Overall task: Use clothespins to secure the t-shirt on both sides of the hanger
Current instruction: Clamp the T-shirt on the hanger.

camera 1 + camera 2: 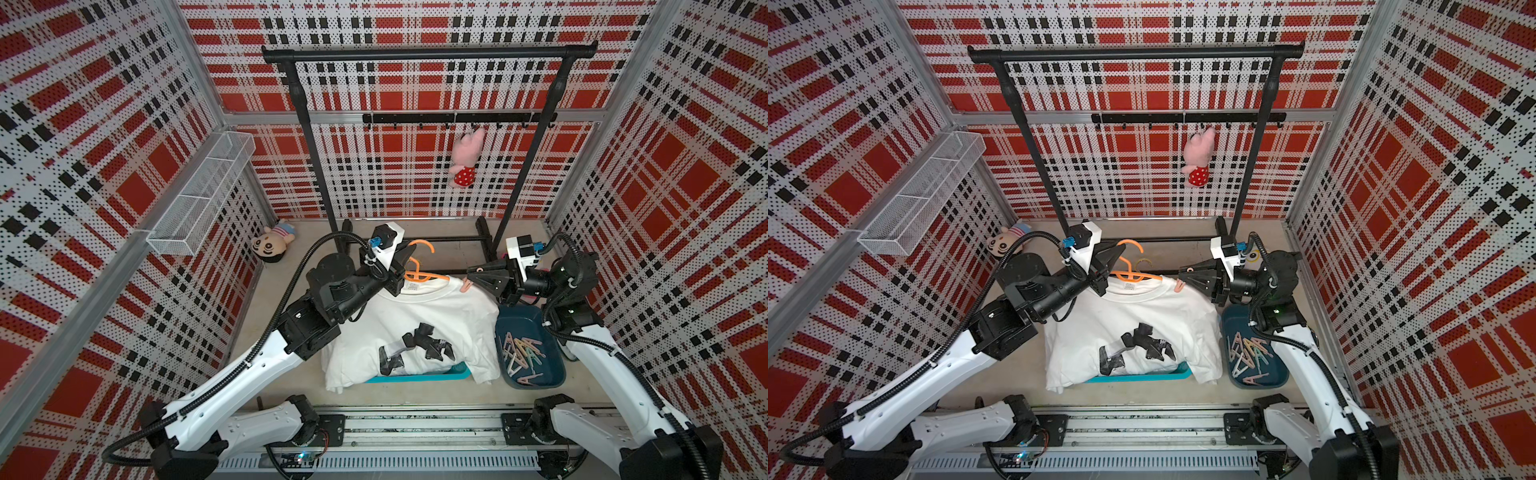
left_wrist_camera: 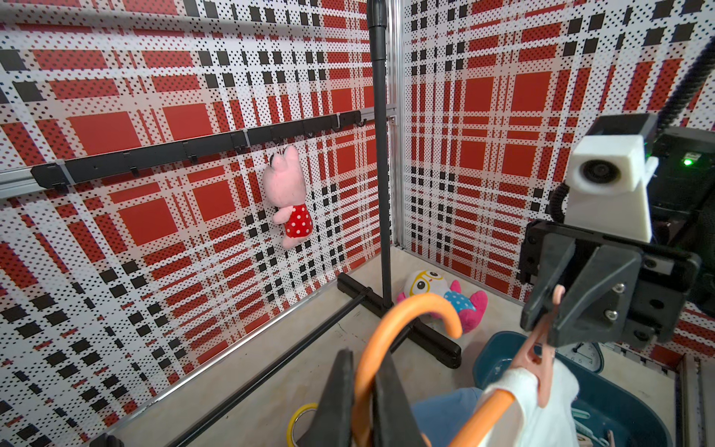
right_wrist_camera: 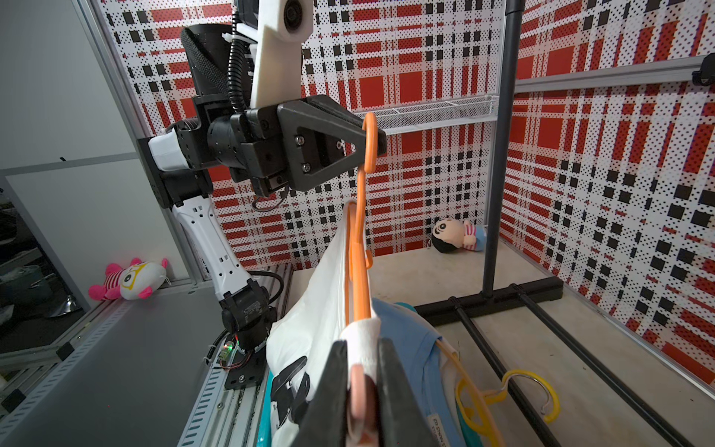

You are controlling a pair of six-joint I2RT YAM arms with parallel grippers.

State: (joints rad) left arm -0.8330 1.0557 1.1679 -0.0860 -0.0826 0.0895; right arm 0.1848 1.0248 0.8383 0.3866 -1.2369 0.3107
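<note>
Nearest, spare pins lay heaped in a blue tray on the worktop, beside the right arm. Next to the tray the t-shirt draped over a teal basket, its shoulders on the orange hanger.

At the shoulder nearest the tray, the right fingers pinched a pink pin. Its mouth straddled the cloth-covered hanger end, but whether it had bitten could not be told. Farther back, the left fingers were pressed on the hanger's hook, holding it up. Behind stood the rack.

The step in hand looked like pinning the first side. The next move would likely call for letting the pin go so that it clamps cloth to hanger. A second pin from the tray would then be needed for the opposite shoulder, where none showed, though the left arm hid part of it.
</note>
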